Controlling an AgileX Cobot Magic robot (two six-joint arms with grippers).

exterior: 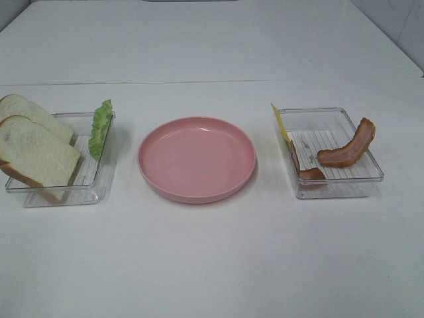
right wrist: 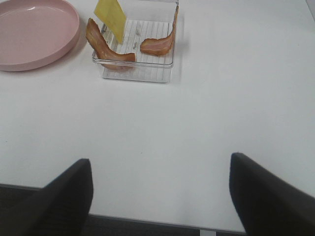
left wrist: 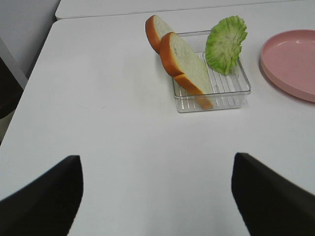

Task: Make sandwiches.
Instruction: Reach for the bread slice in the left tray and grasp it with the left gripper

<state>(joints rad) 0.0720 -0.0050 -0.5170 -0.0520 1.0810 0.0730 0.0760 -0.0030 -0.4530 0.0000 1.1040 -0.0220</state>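
Observation:
Two white bread slices [exterior: 36, 149] [left wrist: 187, 66] with orange-brown crust lean in the left clear tray [exterior: 86, 182] [left wrist: 231, 96], beside a ruffled green lettuce leaf [exterior: 101, 127] [left wrist: 225, 43]. The right clear tray [exterior: 351, 182] [right wrist: 147, 73] holds two bacon strips [exterior: 348, 149] [right wrist: 106, 46] and a yellow cheese square [exterior: 281, 122] [right wrist: 110, 17] propped on its wall. No arm shows in the exterior view. My left gripper [left wrist: 157, 196] hangs open over bare table, well short of the bread tray. My right gripper [right wrist: 160, 196] is open too, near the table's front edge.
A round pink plate [exterior: 197, 158] [left wrist: 290, 61] [right wrist: 34, 34] sits empty between the two trays. A seam [exterior: 199, 83] runs across the white table behind the trays. The table's front edge [right wrist: 147, 221] shows in the right wrist view.

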